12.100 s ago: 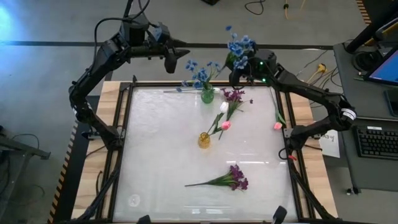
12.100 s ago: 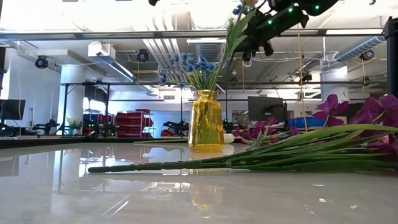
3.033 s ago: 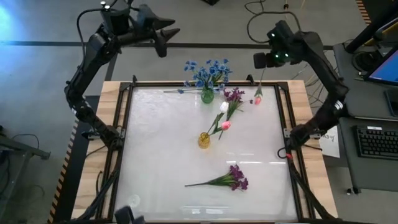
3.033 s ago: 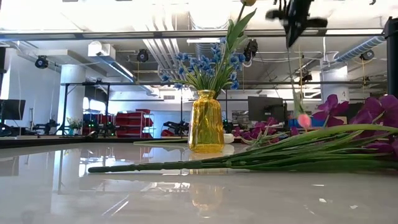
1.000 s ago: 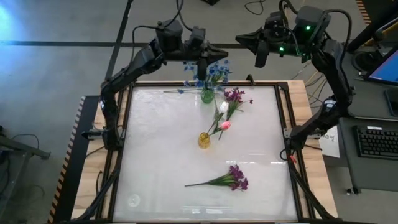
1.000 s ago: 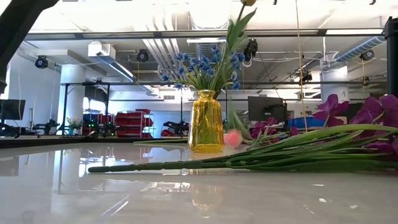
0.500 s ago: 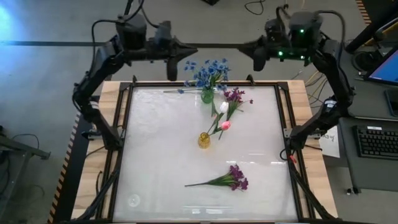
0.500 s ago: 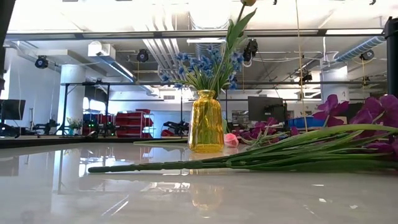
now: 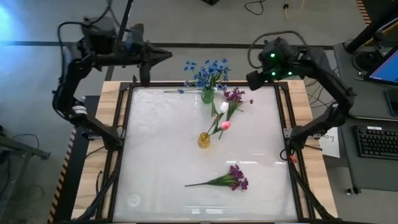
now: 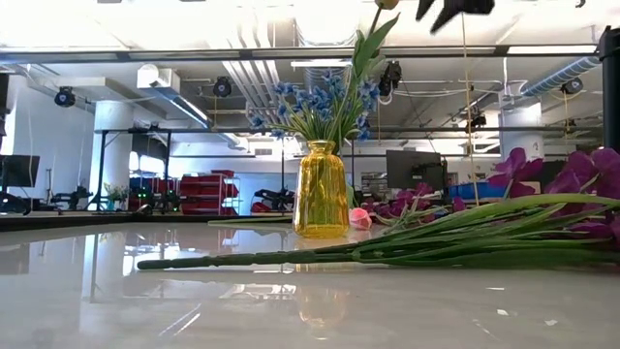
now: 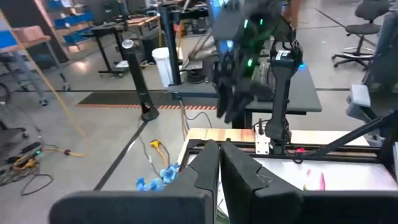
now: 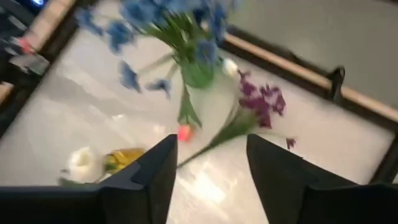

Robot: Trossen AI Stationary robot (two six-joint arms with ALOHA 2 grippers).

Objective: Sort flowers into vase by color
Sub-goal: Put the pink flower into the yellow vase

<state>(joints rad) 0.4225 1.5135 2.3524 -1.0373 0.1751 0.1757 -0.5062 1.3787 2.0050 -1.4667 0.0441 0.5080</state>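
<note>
Hovering high off the table's far left corner, left gripper with fingers pressed nearly together, holding nothing. Raised above the far right corner, right gripper nearly half open and empty, fingers partly apart. Standing at the far edge, green vase full of blue flowers. Lying just beside it toward the right arm, a purple sprig. Near the middle, yellow vase, with a white bud and a pink bud lying just beyond it, stems running toward its mouth; whether inside, cannot tell. Resting flat nearer the front edge, a second purple bunch, stem pointing toward the left side.
</note>
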